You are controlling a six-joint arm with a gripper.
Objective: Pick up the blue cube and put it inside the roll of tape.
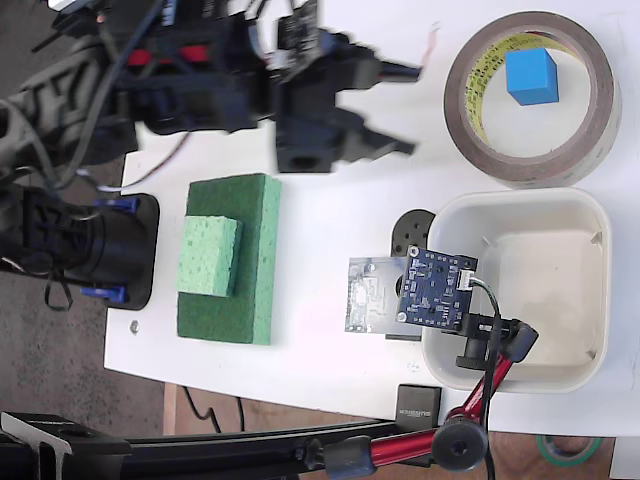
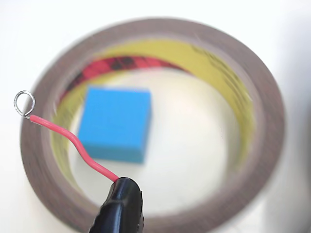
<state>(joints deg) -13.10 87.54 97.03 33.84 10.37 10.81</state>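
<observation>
Blue cube (image 2: 114, 124) lies inside the roll of tape (image 2: 262, 97) in the wrist view, resting on the white tabletop (image 2: 184, 131) at about 9 o'clock of the hole, close to the yellowish inner core. Nearest the lens in that view, a black finger (image 2: 119, 206) enters from 6 o'clock; a red wire (image 2: 73, 141) runs from its tip toward 10 o'clock and ends in a small metal ring (image 2: 24, 104) over the brown tape edge.

In the fixed view, the claw (image 1: 405, 108) stands at 12 o'clock of the picture, its two black fingers spread apart and holding nothing, pointing toward the roll of tape (image 1: 530, 98) at 2 o'clock but clear of it. The blue cube (image 1: 531, 77) sits within the roll, toward the upper part of the hole.

A white tub (image 1: 520, 290) lies at 4 o'clock, with a dark blue circuit board (image 1: 435, 290) at its left rim. A green sponge stack (image 1: 228, 258) occupies 9 o'clock on the tabletop (image 1: 330, 200).
</observation>
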